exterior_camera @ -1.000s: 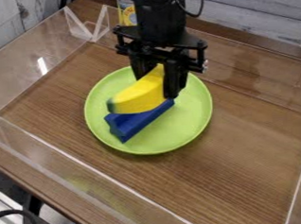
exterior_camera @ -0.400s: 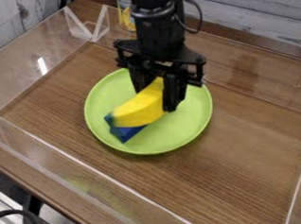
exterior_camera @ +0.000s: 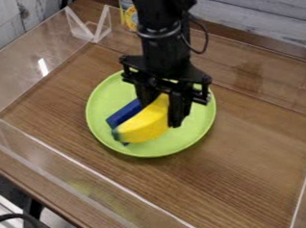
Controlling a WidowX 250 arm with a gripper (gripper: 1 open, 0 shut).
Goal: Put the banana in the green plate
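Note:
The green plate (exterior_camera: 202,120) lies in the middle of the wooden table. A blue block (exterior_camera: 121,116) rests on its left half. The yellow banana (exterior_camera: 145,125) hangs low over the plate, partly covering the block, with its lower end at or near the plate surface. My gripper (exterior_camera: 166,107) points straight down over the plate's centre. Its black fingers (exterior_camera: 181,106) are shut on the banana's upper end. Whether the banana touches the block or the plate cannot be told.
Clear acrylic walls (exterior_camera: 42,141) fence the wooden table (exterior_camera: 261,149) on the left, front and back. A clear plastic stand (exterior_camera: 87,28) sits at the back left, behind the arm.
The gripper has come down over the plate with the banana still in its fingers. The banana now sits lower and hides more of the blue block.

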